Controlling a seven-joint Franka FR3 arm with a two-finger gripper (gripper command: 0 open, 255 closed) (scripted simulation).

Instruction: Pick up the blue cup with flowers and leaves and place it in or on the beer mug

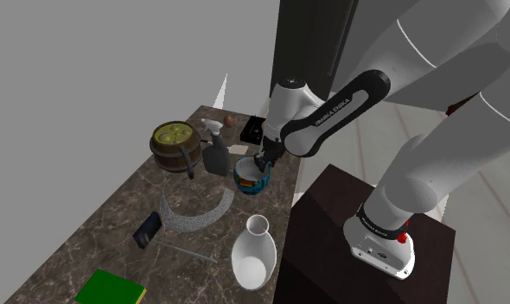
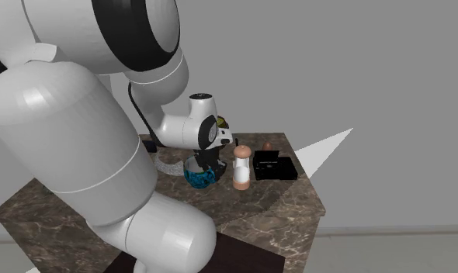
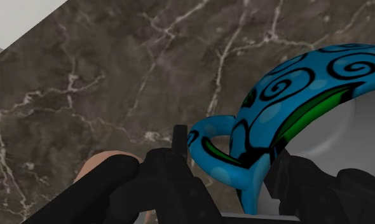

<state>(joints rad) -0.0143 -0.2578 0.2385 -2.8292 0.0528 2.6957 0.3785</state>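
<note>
I see the gripper low over the blue cup, which stands on the dark marble table near the edge by the stand. In the wrist view the cup's wall runs up through the middle of the hand, right beside the looped handle. I cannot tell whether the hand is clamped on that wall or merely set around it.

To grasp well I want the wall seated deep and clear of the handle's root, so nothing wedges unevenly, then a straight lift before any sideways travel. In the shoulder view the beer mug, a wooden barrel shape, sits at ten o'clock from the cup. A grey spray bottle stands between them on that line, so I judge the carry needs height to pass over it, or a swing around it. The mug looks filled to the brim with something yellow-green, so I expect the cup to rest on top rather than inside.

In the shoulder view the hand covers part of the cup's rim. In the second exterior view the wrist covers most of the mug, and a white-and-tan shaker stands at three o'clock of the cup. On the cup I make out swirls and green leaves, but no flowers
</note>
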